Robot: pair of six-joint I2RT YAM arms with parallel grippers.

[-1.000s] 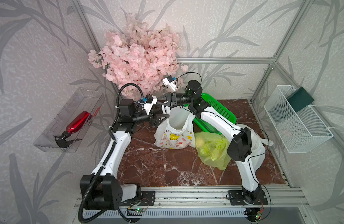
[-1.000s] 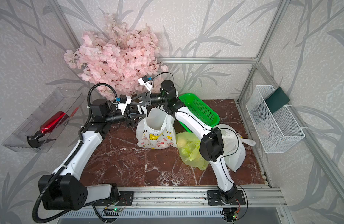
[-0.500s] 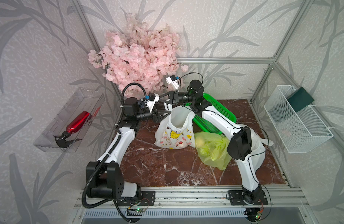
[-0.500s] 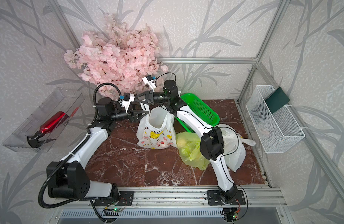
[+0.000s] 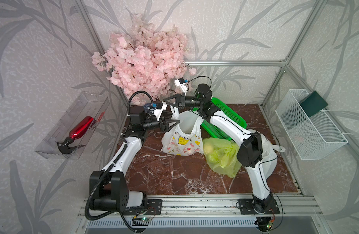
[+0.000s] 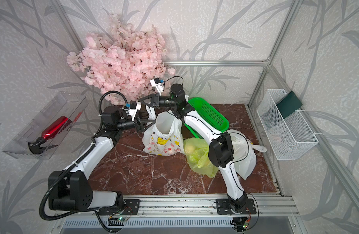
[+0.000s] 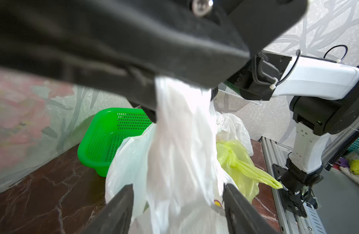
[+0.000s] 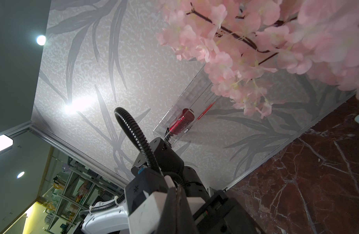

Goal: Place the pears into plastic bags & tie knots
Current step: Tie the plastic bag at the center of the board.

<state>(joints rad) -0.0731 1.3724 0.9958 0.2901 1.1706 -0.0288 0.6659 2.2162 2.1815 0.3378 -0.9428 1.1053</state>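
white bag (image 5: 181,141): stands on the worktop (image 5: 164,178) straight below the right hand, mouth open; contents not visible.
handle (image 5: 175,113): pulled up taut into the right hand; other handle (image 5: 197,121) sags on the rim, clear of both hands.
risk 1: thin slick film in a narrow pinch, so a harder pull could let it creep out of the right hand.
risk 2: more lift could tip the bag and spill whatever is inside.
risk 3: left hand may catch bag wall along with the handle, or miss it, which would spoil the knot.
right hand (image 5: 166,99): clamped flat on the handle's top, nothing else in it.
left hand (image 7: 177,194): fingers well apart, straddling the handle just below the right hand; holds nothing; contact with the film unclear.
neighbours: yellow-green bag (image 5: 223,156), knot (image 7: 231,157) done, pear (image 5: 208,149) showing through, sits against the white bag on the side away from the left hand; green basket (image 5: 225,119) under the right arm; pink blossoms (image 5: 146,60) close behind the right hand, a likely snag.
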